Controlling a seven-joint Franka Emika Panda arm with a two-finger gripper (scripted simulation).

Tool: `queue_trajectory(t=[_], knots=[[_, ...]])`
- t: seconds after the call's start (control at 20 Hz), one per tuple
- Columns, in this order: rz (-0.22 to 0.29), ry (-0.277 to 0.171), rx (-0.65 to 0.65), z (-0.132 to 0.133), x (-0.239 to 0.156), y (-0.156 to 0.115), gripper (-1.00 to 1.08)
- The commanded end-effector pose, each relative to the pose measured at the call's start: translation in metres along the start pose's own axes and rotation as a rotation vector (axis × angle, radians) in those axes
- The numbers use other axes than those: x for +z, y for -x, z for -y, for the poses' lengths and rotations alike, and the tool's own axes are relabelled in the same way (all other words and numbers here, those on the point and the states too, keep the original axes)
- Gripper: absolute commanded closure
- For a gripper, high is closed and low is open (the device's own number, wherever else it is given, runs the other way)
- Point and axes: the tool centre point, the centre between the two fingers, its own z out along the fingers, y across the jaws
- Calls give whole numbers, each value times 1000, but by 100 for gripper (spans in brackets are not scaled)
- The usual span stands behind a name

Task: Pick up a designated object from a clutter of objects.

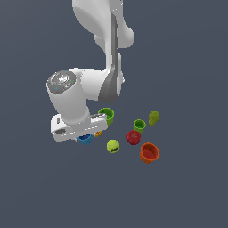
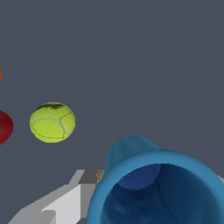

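Where the wrist view looks closest, the blue cup (image 2: 157, 188) fills the lower part of the picture, its open mouth facing the camera and one pale gripper finger (image 2: 65, 203) just beside its rim; the other finger is out of sight, so whether the gripper (image 1: 87, 137) is clamped on the cup or merely around it cannot be told. Seen from the exterior view, the cup (image 1: 85, 139) peeks out directly under the hand, with a small orange piece (image 1: 99, 133) just beside it. Next out lies a yellow-green ball (image 1: 113, 146), then a red round piece (image 1: 133, 137) and the larger orange cup (image 1: 149, 152). Farther back stand a green cup (image 1: 107, 115) near the hand, a smaller green cup (image 1: 140, 125), and an olive-green piece (image 1: 154, 118) toward the exterior view's right.
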Motion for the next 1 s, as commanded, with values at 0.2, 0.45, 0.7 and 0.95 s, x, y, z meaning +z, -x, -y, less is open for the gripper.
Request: queue_trajectory(t=[0.2, 0.45, 0.7, 0.95], knots=[[-1, 0, 0, -23, -66, -13, 108], [-1, 0, -1, -40, -112, -23, 108], [-1, 0, -1, -55, -151, -31, 108], [-1, 0, -1, -67, -181, -39, 108]])
